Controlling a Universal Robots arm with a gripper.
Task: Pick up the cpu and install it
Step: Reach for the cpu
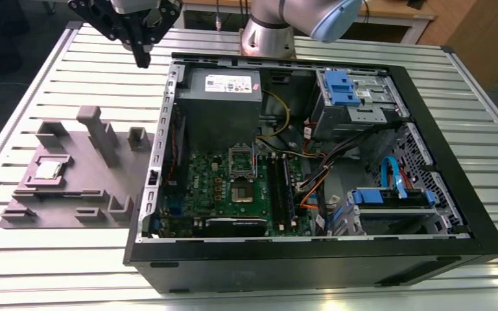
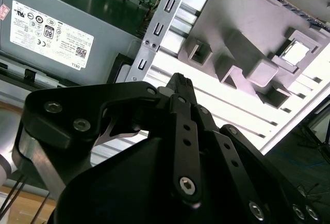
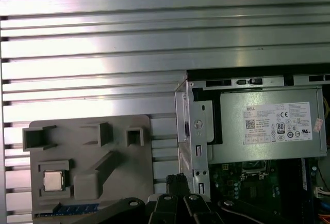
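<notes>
The cpu [image 1: 50, 170] is a small silvery square lying flat in a recess of a grey fixture block [image 1: 76, 194] on the table, at the exterior view's left of the black computer case [image 1: 318, 259]. It also appears in both wrist views, cpu [image 3: 53, 180] and cpu [image 2: 296, 53]. My gripper [image 1: 143, 61] hangs high above the table by the case's far left corner, well away from the cpu, shut with nothing in it. Its black fingertips [image 2: 178, 82] are pressed together. On the green motherboard sits the metal-framed socket [image 1: 242, 192].
A grey power supply [image 1: 221, 97] with a white label fills the case's far left part. Blue drive brackets [image 1: 391, 197] and loose cables lie at the exterior view's right inside the case. Upright grey posts [image 1: 93, 129] stand on the fixture. The table top [image 1: 76, 65] is ribbed metal.
</notes>
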